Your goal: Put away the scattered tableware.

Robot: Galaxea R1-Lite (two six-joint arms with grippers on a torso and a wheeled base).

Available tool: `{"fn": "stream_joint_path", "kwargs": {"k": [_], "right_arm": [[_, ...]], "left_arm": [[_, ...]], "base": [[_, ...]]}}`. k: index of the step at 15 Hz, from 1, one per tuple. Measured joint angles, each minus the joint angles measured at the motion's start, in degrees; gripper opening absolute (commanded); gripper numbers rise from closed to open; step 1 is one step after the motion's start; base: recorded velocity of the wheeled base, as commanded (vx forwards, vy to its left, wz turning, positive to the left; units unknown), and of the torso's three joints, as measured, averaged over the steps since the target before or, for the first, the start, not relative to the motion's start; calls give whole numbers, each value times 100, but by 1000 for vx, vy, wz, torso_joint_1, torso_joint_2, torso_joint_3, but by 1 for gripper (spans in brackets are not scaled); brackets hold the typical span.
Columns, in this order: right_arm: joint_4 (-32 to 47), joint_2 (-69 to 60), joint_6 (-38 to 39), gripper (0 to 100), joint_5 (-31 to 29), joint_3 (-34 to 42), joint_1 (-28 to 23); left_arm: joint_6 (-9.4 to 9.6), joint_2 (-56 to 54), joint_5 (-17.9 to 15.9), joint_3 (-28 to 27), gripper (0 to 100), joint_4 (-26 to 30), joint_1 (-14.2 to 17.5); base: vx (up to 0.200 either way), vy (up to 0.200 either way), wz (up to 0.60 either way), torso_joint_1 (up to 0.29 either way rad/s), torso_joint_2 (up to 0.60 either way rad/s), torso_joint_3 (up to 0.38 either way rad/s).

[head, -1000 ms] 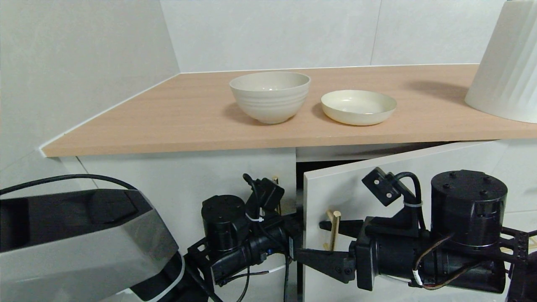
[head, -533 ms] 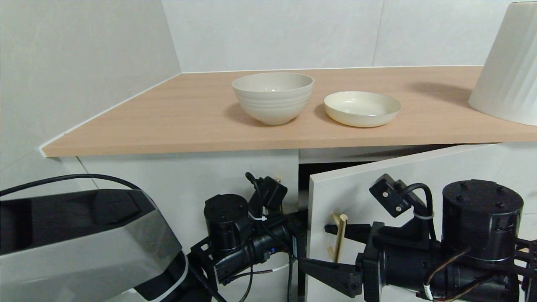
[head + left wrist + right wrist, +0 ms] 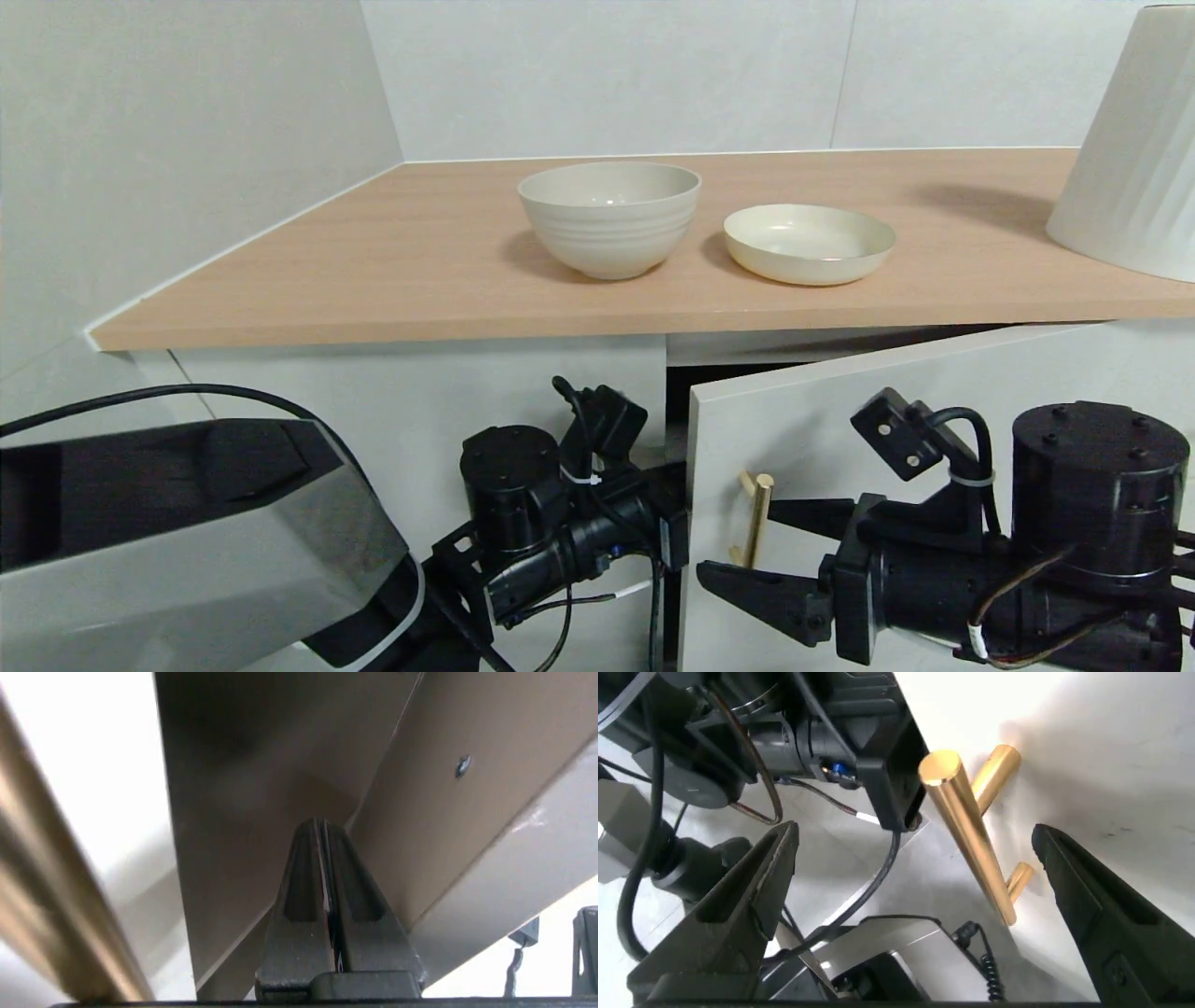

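Note:
A deep cream bowl (image 3: pixel 609 217) and a shallow cream dish (image 3: pixel 808 243) stand side by side on the wooden countertop (image 3: pixel 373 271). Below it, the right cabinet door (image 3: pixel 840 411) is ajar, with a gold bar handle (image 3: pixel 754 518) (image 3: pixel 971 831). My right gripper (image 3: pixel 742 541) (image 3: pixel 915 833) is open in front of that door, and the handle lies between its fingertips without touching them. My left gripper (image 3: pixel 674 509) (image 3: pixel 320 831) is shut and empty, its tip pushed into the dark gap behind the door's edge.
A large white ribbed shade (image 3: pixel 1134 159) stands on the counter's right end. The left cabinet door (image 3: pixel 420 392) is closed. White tiled walls close in the corner behind and to the left of the counter.
My right gripper has drawn back to the right, so the handle now sits nearer its fingertips. The door stands slightly further open. The head view shifted a little.

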Motion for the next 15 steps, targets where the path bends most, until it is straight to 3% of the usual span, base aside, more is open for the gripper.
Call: {"fn": "stream_joint_path", "kwargs": {"k": [5,9,12,15], "right_arm": [[197,-545,-301,100,-16,491,-300],[1642,-1320,-310,100,17,772,-221],[1965,-1729,-307,100,33,811,91],[1976,-1855,-307,100,30,830,152]], "left_arm": [[-17,-20,15,-167,0,200,-80],[0,-254,-13,-176,0,660,-116],[22,-351,-90,-195,0,679,-210],[16,-371,-62,-173,0,729,-199]], "base": [[0,0,0,0,0,0],[0,0,0,0,0,0],[0,0,0,0,0,0],[-200,0,0,4,1,2]]}}
